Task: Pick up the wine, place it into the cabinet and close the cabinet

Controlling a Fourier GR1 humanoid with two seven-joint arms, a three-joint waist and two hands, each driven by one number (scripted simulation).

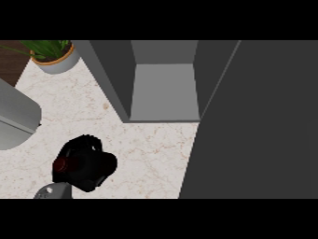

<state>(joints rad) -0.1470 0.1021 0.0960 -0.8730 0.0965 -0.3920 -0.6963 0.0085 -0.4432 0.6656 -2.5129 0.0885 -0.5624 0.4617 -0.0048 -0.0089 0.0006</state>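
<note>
Fingers [86, 142] of the left hand [84, 165] are curled tight round something dark red, and that sliver of red at the hand's left edge looks to be the wine [61, 164], mostly buried in the black palm. So the pick-up reads as done: the bottle sits in the grasp low at the view's left, over the marble desk [148, 154], and not yet anywhere near the shelf.

What's left? The carry, the set-down inside, and the door. The cabinet [165, 88] stands open up ahead and to the right of the hand, its pale grey floor bare as far as can be seen, side walls framing a fairly narrow slot. The cabinet door [265, 126] is swung out and fills the right side of the view like a dark wall, its edge running down to the desk just right of the open marble.

Room to move: a clear strip of desk lies between hand and cabinet mouth, so the lane is forward and right, squeezed between the cabinet's left wall and that door. Off to the left, a big grey rounded object [6, 114] crowds the edge, and a potted plant [54, 55] sits at the far corner, well apart from the route. Right hand: nowhere in view.
</note>
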